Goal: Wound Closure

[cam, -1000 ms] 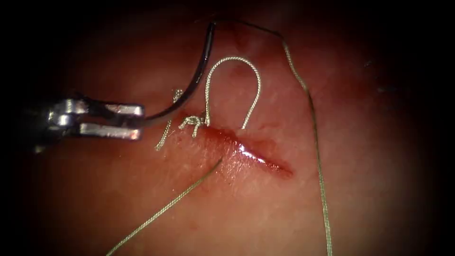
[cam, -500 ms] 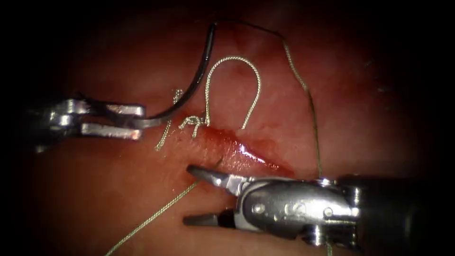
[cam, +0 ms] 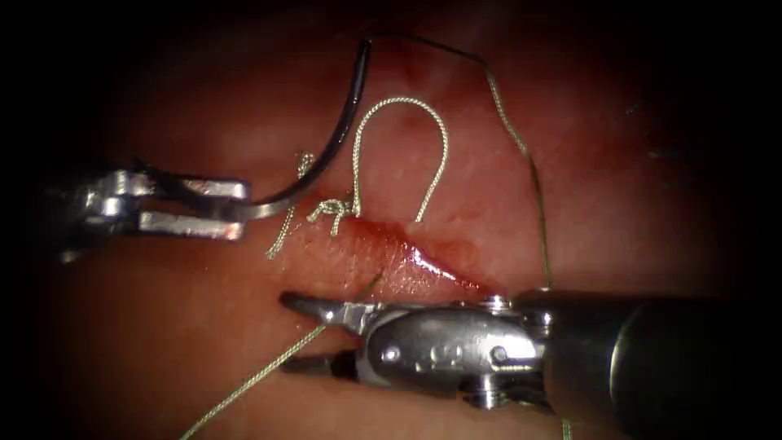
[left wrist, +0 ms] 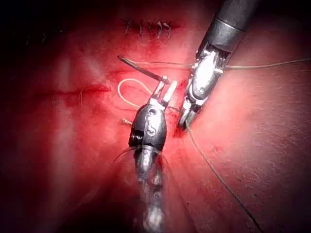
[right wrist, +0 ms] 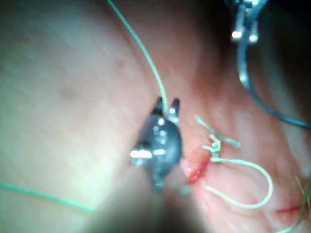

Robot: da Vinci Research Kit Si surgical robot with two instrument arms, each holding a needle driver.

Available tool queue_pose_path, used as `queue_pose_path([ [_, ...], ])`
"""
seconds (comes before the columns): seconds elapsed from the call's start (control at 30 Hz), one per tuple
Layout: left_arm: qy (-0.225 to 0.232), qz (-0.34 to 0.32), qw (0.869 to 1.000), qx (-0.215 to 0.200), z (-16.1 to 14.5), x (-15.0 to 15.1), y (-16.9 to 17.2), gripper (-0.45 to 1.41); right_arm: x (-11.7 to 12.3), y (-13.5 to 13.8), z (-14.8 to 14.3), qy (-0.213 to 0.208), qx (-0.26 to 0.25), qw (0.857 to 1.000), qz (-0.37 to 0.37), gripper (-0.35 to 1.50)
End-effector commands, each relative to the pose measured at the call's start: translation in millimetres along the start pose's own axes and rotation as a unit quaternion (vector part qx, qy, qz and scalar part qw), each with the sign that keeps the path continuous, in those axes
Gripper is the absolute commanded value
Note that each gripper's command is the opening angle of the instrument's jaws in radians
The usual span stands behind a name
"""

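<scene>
two tools, one needle, one thread, one cut, one knot. my left tool (cam: 236, 210) sits at the left of the endoscope frame, jaws clamped on the needle (cam: 338, 134) near its pointed end. the needle is out of the tissue (cam: 619, 179); it arcs up from the jaws to the upper middle of the frame, on the left of the cut (cam: 432, 261), where the thread (cam: 533, 187) joins its blunt end. from there the thread runs right, then down the right side of the cut and behind the right tool's shaft.

my right tool (cam: 297, 334) comes in from the lower right and lies just below the cut, jaws apart, holding nothing. a strand of the thread comes out of the tissue just below the cut, passes between the two open jaws and runs off to the lower left. i can't tell if it touches either jaw.

one knot (cam: 330, 210) with short tails sits at the left end of the cut, and one loop (cam: 403, 102) of thread stands above it. red fluid (cam: 423, 259) lies in the cut, glossy near the middle. no containers here.

in the left wrist view the left tool (left wrist: 164, 87) grips the needle (left wrist: 141, 70), the right tool (left wrist: 185, 121) just beside it. in the right wrist view the right tool (right wrist: 166, 104) has the thread (right wrist: 141, 46) running between its tips.
</scene>
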Motion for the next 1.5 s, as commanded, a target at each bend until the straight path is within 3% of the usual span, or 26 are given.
queue_pose_path([
  [0.03,0.001,0.001,1.000,0.000,0.5,-0.6,-0.2,-0.45,0.6,-0.2,0.8,-0.001,0.003,1.000,0.013,-0.35],
  [0.1,0.001,0.001,1.000,0.000,0.5,-0.6,-0.2,-0.45,1.6,-0.9,0.8,0.001,0.008,1.000,0.023,-0.35],
  [0.33,0.001,0.001,1.000,0.000,0.6,-0.6,-0.2,-0.45,9.0,-6.0,1.6,0.035,0.048,0.998,0.012,-0.35],
  [0.43,0.001,0.001,1.000,0.000,0.6,-0.6,-0.2,-0.45,10.5,-6.8,1.9,0.040,0.056,0.998,0.007,-0.35],
  [0.53,0.001,0.001,1.000,0.000,0.6,-0.6,-0.2,-0.45,10.6,-6.4,2.2,0.039,0.055,0.998,0.008,-0.35],
  [0.57,0.001,0.001,1.000,0.000,0.6,-0.6,-0.2,-0.45,9.9,-5.9,2.2,0.044,0.051,0.998,0.009,0.17],
  [0.6,0.001,0.001,1.000,0.000,0.6,-0.6,-0.2,-0.45,9.6,-5.6,2.0,0.044,0.044,0.998,0.010,0.51],
  [0.67,0.001,0.001,1.000,0.000,0.5,-0.6,-0.2,-0.45,8.7,-4.6,0.7,0.033,0.021,0.999,0.015,1.03],
  [0.7,0.001,0.001,1.000,0.000,0.5,-0.6,-0.2,-0.45,8.4,-4.1,-0.3,0.030,0.016,0.999,0.018,1.06],
  [0.87,0.001,0.001,1.000,0.000,0.5,-0.6,-0.2,-0.45,6.6,-1.9,-4.9,0.023,0.001,0.999,0.032,1.03],
  [0.97,0.001,0.001,1.000,-0.001,0.5,-0.7,-0.3,-0.45,4.0,0.3,-7.8,0.002,-0.031,0.998,0.047,1.01],
  [1.1,-0.002,0.001,1.000,0.004,0.2,-0.9,-0.7,-0.45,0.9,2.4,-8.8,-0.023,-0.067,0.993,0.093,0.96],
  [1.3,-0.016,0.005,1.000,0.025,-1.2,-3.4,-2.3,-0.45,-3.8,7.6,-8.7,-0.071,-0.139,0.977,0.145,0.84],
  [1.43,-0.017,0.002,1.000,0.026,-1.0,-4.0,-2.2,-0.45,-5.8,10.0,-8.1,-0.088,-0.168,0.970,0.155,0.42],
  [1.5,-0.018,0.002,0.999,0.027,-1.0,-3.9,-2.1,-0.45,-6.7,10.7,-7.6,-0.091,-0.171,0.969,0.155,0.05],
])
